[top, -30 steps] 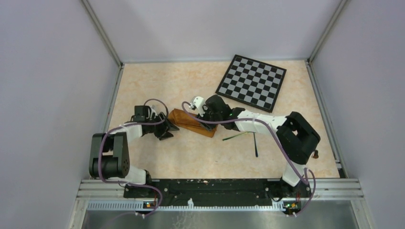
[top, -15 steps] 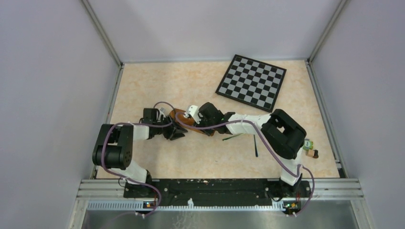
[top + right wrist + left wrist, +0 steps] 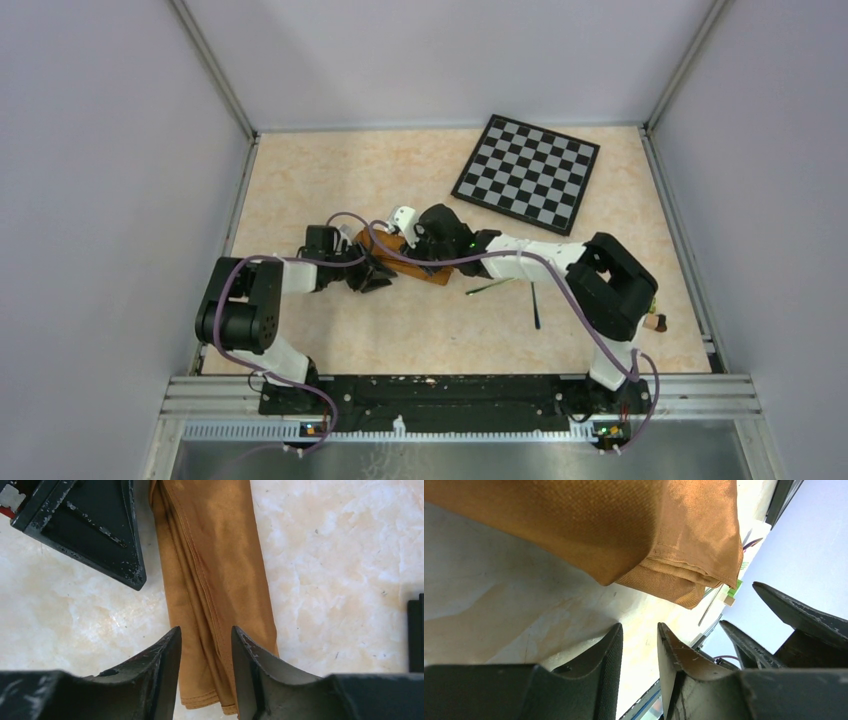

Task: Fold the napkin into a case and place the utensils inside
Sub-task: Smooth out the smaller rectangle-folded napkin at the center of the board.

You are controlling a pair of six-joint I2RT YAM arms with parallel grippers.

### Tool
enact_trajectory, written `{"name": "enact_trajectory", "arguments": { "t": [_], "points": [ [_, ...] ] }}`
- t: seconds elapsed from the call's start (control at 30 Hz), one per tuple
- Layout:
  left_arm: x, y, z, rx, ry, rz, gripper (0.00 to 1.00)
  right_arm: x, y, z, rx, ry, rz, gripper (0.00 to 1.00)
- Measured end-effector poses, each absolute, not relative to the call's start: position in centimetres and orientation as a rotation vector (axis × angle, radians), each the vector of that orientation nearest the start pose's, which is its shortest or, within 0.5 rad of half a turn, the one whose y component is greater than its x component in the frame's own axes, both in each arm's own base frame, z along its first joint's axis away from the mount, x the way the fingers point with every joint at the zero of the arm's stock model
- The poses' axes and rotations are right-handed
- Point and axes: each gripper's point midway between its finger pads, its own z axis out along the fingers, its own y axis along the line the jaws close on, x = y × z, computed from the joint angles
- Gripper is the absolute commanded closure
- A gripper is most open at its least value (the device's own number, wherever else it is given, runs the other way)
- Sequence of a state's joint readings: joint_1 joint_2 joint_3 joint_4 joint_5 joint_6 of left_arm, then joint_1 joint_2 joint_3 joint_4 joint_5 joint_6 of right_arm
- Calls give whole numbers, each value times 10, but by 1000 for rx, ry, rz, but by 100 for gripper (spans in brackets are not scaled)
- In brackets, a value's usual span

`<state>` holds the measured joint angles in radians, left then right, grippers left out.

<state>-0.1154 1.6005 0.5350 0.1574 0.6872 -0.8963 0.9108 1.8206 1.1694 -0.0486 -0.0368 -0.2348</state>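
I am holding my left gripper (image 3: 639, 630) low at the left end of the folded napkin (image 3: 220, 580), fingers only a slit apart, pinching nothing. I am hovering my right gripper (image 3: 205, 635) over the other end, fingers slightly spread astride one long edge; I cannot tell whether they are touching cloth. The napkin is lying as a narrow strip on the table (image 3: 330, 180), the utensils (image 3: 492, 286) near its right end.
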Motion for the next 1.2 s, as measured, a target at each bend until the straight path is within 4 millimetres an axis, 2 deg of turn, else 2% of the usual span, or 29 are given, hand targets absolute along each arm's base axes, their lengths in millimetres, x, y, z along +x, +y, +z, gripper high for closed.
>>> {"name": "enact_trajectory", "arguments": {
  "t": [0.17,0.4,0.57,0.7,0.8,0.87,1.2],
  "points": [
    [278,-171,27,-693,2540,-1247,62,301,379,77,-1259,1924,390,59],
    [282,-173,27,-685,2543,-1253,60,301,377,52,-1290,1962,368,58],
    [283,-174,27,-681,2545,-1257,63,302,374,37,-1304,1989,341,63],
    [283,-175,26,-678,2550,-1255,64,305,376,38,-1297,1973,337,66],
    [285,-178,26,-671,2554,-1258,65,306,378,38,-1294,1971,336,58],
    [285,-179,25,-666,2556,-1258,65,307,379,38,-1289,1970,341,56],
    [286,-180,25,-661,2557,-1259,67,313,387,37,-1274,1954,346,60]
  ]
}}
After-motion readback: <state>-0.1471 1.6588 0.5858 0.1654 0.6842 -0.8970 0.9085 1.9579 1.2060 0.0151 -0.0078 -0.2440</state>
